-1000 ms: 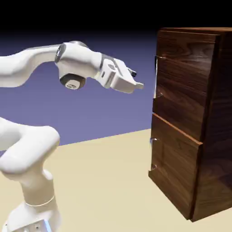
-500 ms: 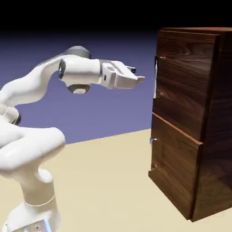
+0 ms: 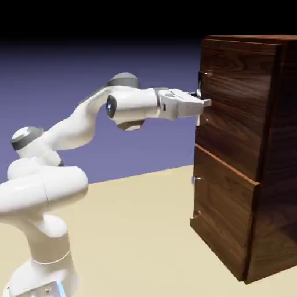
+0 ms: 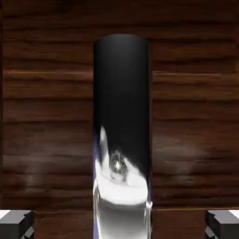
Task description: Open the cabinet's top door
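Handle stands centred between the tool's fingertips.

The gripper sits right at the top door of the cabinet, with the silver handle standing between its fingertips, clear wood showing on both sides of the bar. Straight ahead the door panel blocks the way. Behind the arm, the air over the table lies open.
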